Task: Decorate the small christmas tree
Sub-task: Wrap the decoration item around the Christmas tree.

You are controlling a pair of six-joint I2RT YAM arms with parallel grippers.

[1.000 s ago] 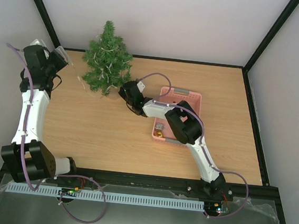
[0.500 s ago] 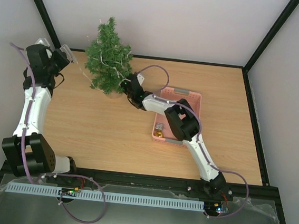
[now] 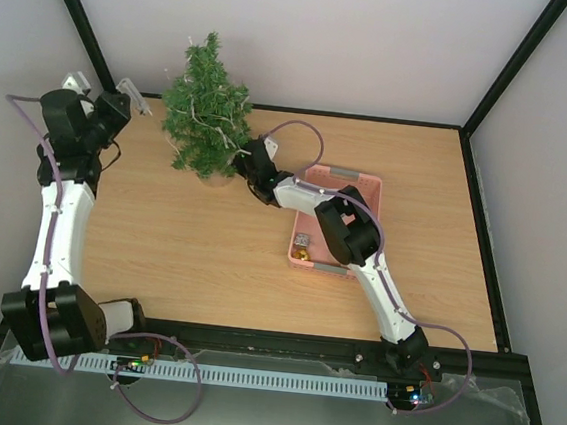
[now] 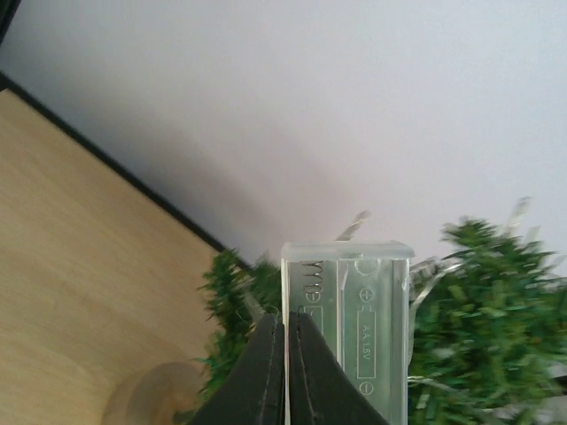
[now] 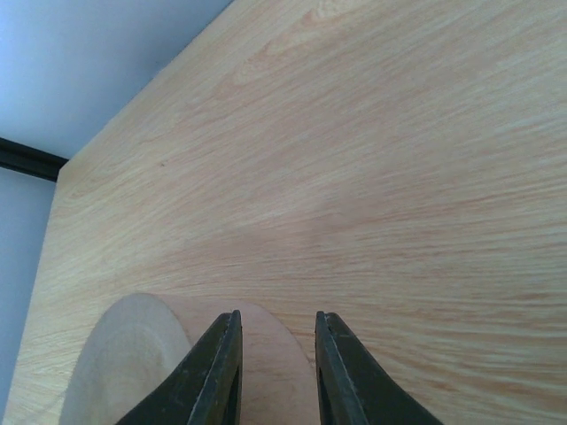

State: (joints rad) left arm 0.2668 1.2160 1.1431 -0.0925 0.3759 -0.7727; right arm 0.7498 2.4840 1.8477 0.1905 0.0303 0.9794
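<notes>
Over the last second the right gripper (image 3: 246,157) has moved slightly back, still against the right side of the small dark green bristly christmas tree (image 3: 209,115), which stands at the back of the wooden worktop (image 3: 189,254). The left gripper (image 3: 113,106) sits left of the tree.

Left wrist: jaws pressed shut on the edge of a clear plastic battery case (image 4: 347,328), in front of the tree.

Right wrist: jaws narrowly apart over the tree's round base (image 5: 133,354); I cannot tell whether they pinch it.

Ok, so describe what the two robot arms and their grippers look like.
Both the left arm and right arm have white tubular links joined by chunky black joints, with a mauve cable running along each. The left gripper and right gripper each have two slim, dark, tapering fingers.
</notes>
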